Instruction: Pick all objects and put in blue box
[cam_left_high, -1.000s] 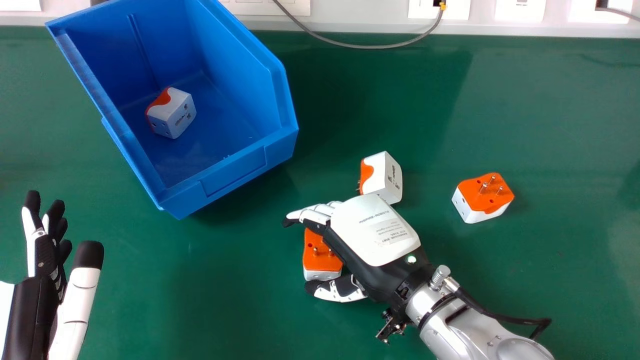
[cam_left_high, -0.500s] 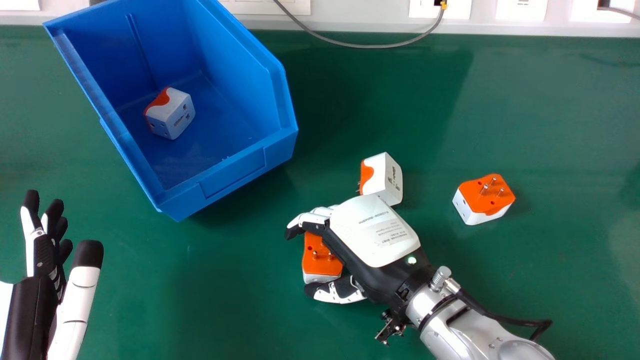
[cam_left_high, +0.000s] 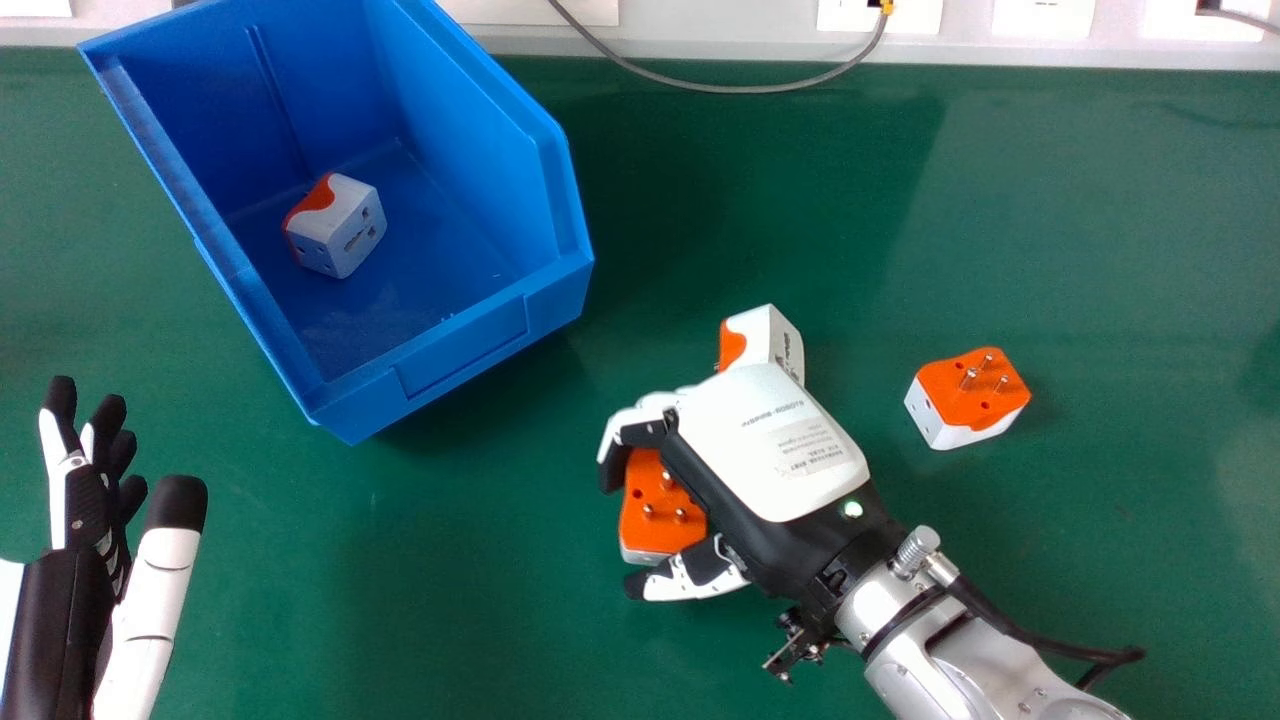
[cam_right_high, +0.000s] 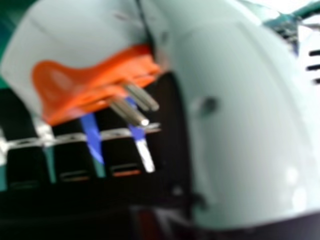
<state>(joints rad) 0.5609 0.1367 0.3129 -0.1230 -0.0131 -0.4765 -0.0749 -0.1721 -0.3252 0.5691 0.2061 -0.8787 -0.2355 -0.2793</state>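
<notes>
My right hand (cam_left_high: 765, 440) is curled round an orange and white plug adapter (cam_left_high: 660, 515), its fingers over the far side and its thumb at the near side. In the right hand view, the adapter (cam_right_high: 80, 45) with metal pins lies against the fingers (cam_right_high: 30, 165), beside the thumb (cam_right_high: 245, 120). A second adapter (cam_left_high: 765, 340) touches or nearly touches the back of that hand, partly hidden. Farther right, a third adapter (cam_left_high: 968, 398) lies pins up. Inside the blue box (cam_left_high: 460, 350) rests another adapter (cam_left_high: 336, 226). My left hand (cam_left_high: 85, 500) is open at the left edge.
A grey cable (cam_left_high: 740, 88) loops over the back edge of the green table (cam_left_high: 480, 570), in front of white wall sockets (cam_left_high: 1043, 15). The box's near wall stands between its inside and the right hand.
The right hand's fingers have curled in round the adapter. Hand and adapter have shifted slightly right, and the hand now covers more of the second adapter. My left hand has stayed put.
</notes>
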